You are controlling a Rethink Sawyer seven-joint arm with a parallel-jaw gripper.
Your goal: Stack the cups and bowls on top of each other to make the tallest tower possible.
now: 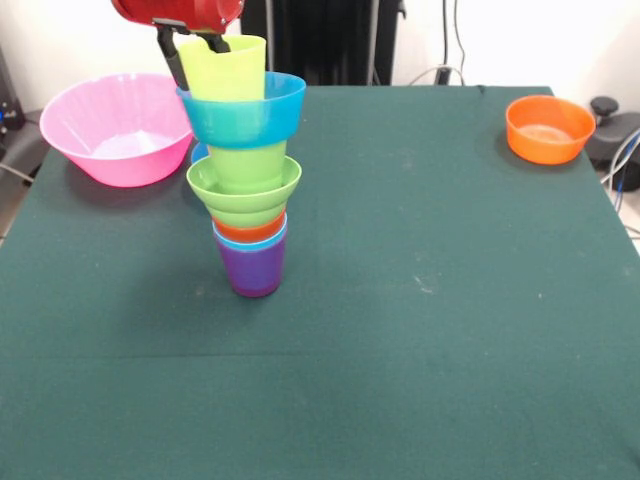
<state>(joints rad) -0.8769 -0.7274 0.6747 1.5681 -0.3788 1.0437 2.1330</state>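
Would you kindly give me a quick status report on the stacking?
Pincer at yellow-green cup, grip unclear. Tower standing on purple cup. Pink bowl, orange bowl unstacked. Nothing in the way.

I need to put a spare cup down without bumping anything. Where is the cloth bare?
Bare: the whole near half in front of the tower, and the wide stretch between it and the orange bowl. Crowded: the far corner where the pink bowl, the tower and the claw sit close together.

Tower (246, 170) upright on purple cup (251, 268); gripper (195, 45) at yellow-green cup (225, 66) up top.
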